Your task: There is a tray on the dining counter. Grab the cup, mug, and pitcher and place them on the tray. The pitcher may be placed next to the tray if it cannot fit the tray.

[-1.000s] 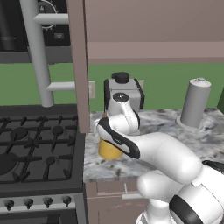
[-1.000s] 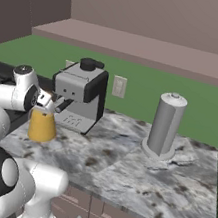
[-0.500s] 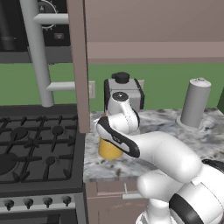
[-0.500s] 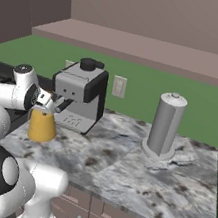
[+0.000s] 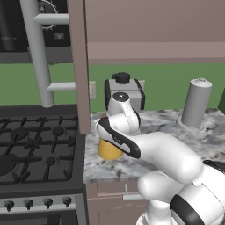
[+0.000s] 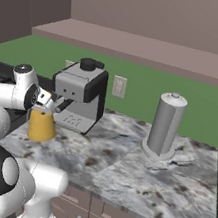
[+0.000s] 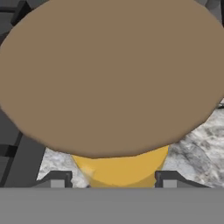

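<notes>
The pitcher [image 6: 42, 124] is standing upright on the marbled worktop [image 6: 135, 171] right beside the stove [image 5: 39, 149], just in front of the coffee machine [image 6: 78, 93]. The gripper [image 7: 113, 180] is at the side of its upper part, angled in, one fingertip either side of the body. The jaws look apart, not clamped on it yet as far as I can tell.

Evenly and softly lit throughout, with no visible lamp and no glare. Flat rendered shading on the white arm [image 5: 162, 151], gently darker underneath. Faint soft shadow on the marbled worktop [image 6: 135, 171] beneath the gripper [image 6: 49, 101]. Sharp base views with slightly jagged edges. Close up ahead of the fingertips [image 7: 57, 180], the pitcher [image 7: 109, 78] looms large, smooth and textureless.
</notes>
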